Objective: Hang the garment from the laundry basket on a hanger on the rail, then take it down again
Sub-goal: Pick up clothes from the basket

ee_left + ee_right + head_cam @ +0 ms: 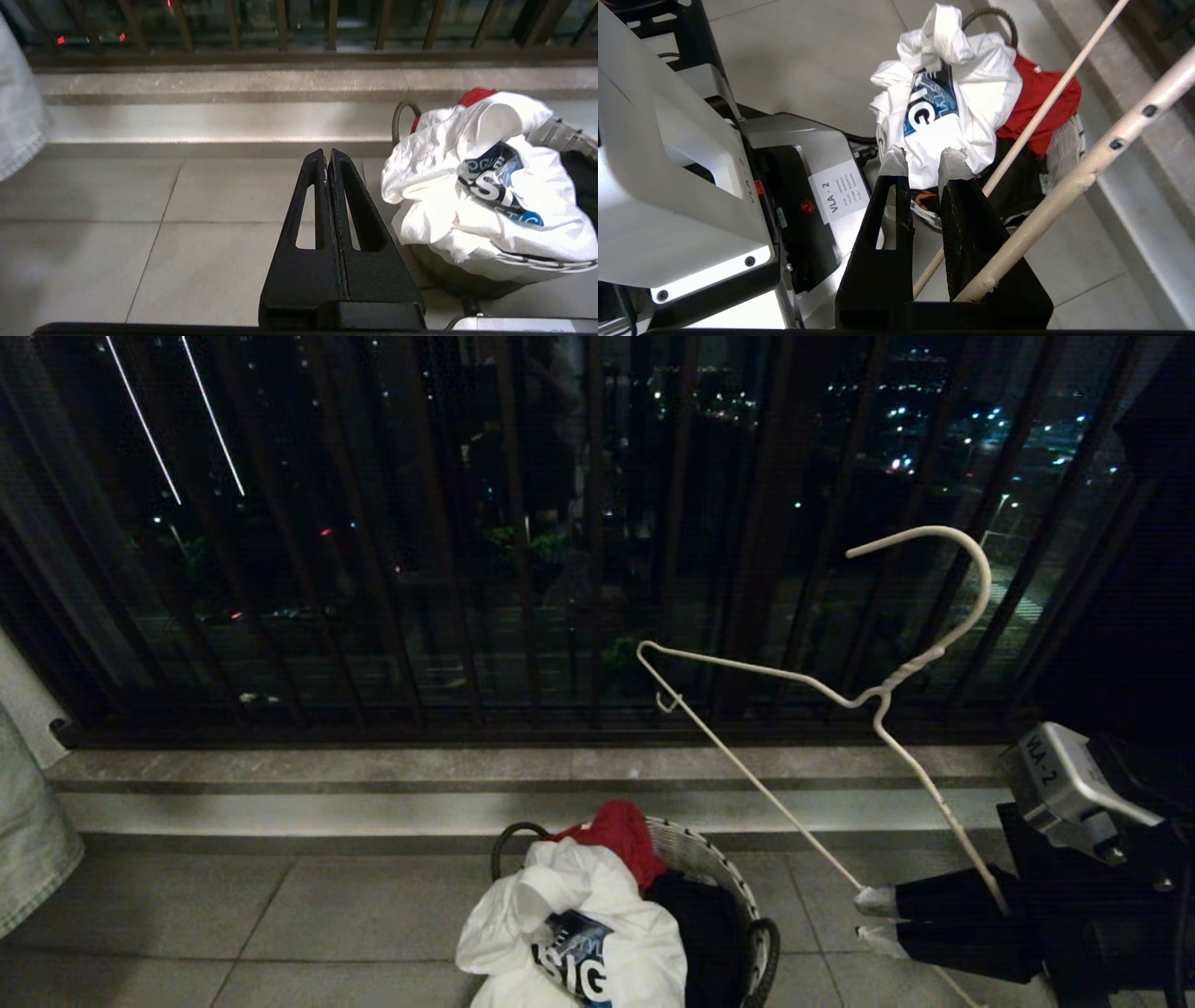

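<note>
The garment (579, 915), a white T-shirt with a dark blue print, lies crumpled on top of the laundry basket (709, 859) on the floor tiles; it also shows as the garment (467, 154) and the garment (966, 93). My right gripper (873, 919) hovers right of the basket and carries the thin white wire hanger (747, 667), hook up and tilted right. In the right wrist view the hanger (1048, 107) runs past the narrowly parted jaws of the right gripper (923, 161). My left gripper (327, 156) is shut and empty, low over the tiles left of the basket. The rail is out of view.
A red garment (621, 831) and a black one (695, 924) lie in the basket too. The dark balcony railing (523, 569) stands behind a raised stone step (373, 784). Pale denim (28, 840) hangs at far left. My own base (691, 186) sits beside the basket.
</note>
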{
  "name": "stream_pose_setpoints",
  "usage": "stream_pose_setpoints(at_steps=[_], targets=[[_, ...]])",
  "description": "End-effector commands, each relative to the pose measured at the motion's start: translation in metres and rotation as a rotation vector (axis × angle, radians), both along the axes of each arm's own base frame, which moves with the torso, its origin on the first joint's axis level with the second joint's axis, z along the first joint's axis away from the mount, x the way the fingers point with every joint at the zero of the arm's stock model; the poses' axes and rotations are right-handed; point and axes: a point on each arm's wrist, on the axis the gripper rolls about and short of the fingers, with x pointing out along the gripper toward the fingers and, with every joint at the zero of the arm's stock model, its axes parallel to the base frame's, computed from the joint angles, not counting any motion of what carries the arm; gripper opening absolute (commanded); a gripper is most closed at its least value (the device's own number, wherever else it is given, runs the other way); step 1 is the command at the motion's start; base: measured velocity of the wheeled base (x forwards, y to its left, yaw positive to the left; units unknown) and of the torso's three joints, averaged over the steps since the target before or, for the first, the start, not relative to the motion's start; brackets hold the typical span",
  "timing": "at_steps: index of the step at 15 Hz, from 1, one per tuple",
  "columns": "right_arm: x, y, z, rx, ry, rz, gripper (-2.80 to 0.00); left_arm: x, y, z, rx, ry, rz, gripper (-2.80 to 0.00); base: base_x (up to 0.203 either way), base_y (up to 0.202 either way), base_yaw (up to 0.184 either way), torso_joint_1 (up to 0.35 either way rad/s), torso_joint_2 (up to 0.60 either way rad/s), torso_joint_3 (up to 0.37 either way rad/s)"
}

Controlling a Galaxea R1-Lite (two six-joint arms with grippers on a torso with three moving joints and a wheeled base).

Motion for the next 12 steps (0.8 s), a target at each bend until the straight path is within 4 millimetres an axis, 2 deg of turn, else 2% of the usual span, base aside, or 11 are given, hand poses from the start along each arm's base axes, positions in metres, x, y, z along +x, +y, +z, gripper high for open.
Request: stream_pose_setpoints(at_steps=[1, 12], targets=[[-0.0003, -0.0002, -0.001, -0.002, 0.003, 0.003, -2.8, -0.0001, 0.0, 0.0004, 0.0, -0.001, 0.0, -2.8, 0.0, 0.0, 0.0, 0.001, 0.0, -0.187], [-0.0003, -0.0017, 0.0004, 0.003, -0.003, -0.007, -2.8, 0.0, 0.0, 0.0002, -0.001, 0.0, 0.0, -2.8, 0.0, 0.0, 0.0, 0.003, 0.0, -0.199]])
